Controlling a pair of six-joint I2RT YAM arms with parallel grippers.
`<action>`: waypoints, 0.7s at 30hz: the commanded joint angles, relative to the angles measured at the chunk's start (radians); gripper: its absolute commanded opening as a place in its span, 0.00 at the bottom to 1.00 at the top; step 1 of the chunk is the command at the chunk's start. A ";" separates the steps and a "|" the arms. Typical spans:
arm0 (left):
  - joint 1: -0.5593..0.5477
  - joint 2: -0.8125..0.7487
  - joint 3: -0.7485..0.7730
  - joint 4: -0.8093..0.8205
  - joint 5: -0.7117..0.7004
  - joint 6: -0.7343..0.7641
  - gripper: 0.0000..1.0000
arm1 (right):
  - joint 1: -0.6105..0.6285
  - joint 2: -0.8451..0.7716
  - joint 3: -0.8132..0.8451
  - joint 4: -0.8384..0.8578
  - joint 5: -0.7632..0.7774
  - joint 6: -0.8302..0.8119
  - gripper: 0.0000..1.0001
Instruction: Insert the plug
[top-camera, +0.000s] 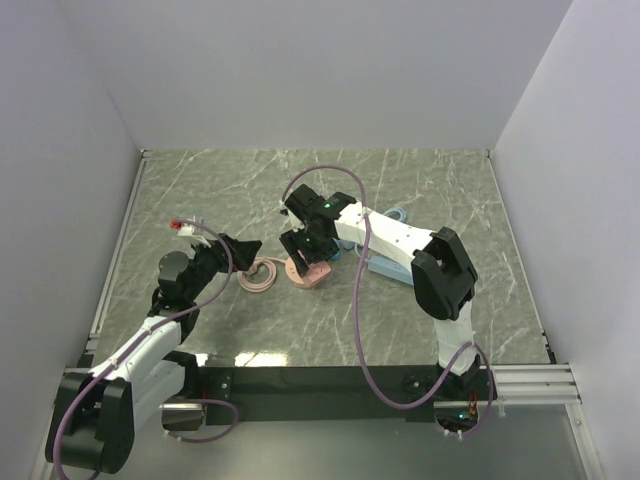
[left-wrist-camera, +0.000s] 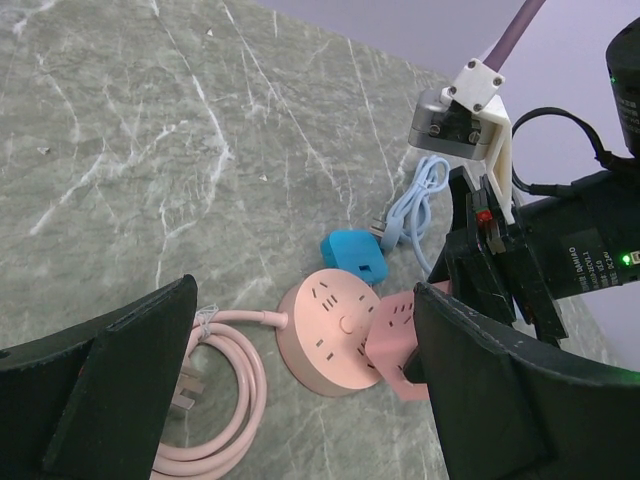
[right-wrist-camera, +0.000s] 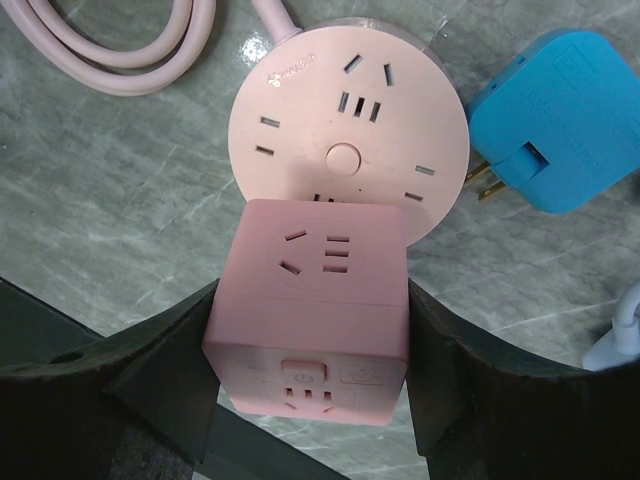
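The small bright blue plug (right-wrist-camera: 560, 120) lies on its side on the table, prongs toward the round pink socket hub (right-wrist-camera: 345, 130); it also shows in the left wrist view (left-wrist-camera: 353, 256). No gripper touches it. My right gripper (right-wrist-camera: 310, 330) is shut on the pink cube (right-wrist-camera: 315, 310) and holds it at the near edge of the hub, one finger on each side. In the top view the right gripper (top-camera: 305, 258) is over the hub (top-camera: 300, 276). My left gripper (left-wrist-camera: 305, 300) is open and empty, just left of the hub, above the coiled pink cord (left-wrist-camera: 225, 390).
The hub's pink cord (top-camera: 262, 274) lies coiled to its left. A pale-blue power strip (top-camera: 385, 266) sits under the right arm, with its pale cord (left-wrist-camera: 415, 205) bundled behind the blue plug. White walls enclose the marbled table (top-camera: 200, 190) on three sides.
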 joint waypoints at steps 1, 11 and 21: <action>0.005 -0.020 -0.007 0.035 0.013 -0.009 0.95 | -0.007 0.019 0.033 0.022 -0.001 0.014 0.00; 0.005 -0.028 -0.011 0.035 0.015 -0.010 0.96 | -0.004 0.021 0.044 0.003 0.031 0.036 0.00; 0.005 -0.049 -0.016 0.027 0.012 -0.013 0.96 | 0.004 0.039 0.036 -0.014 0.099 0.090 0.00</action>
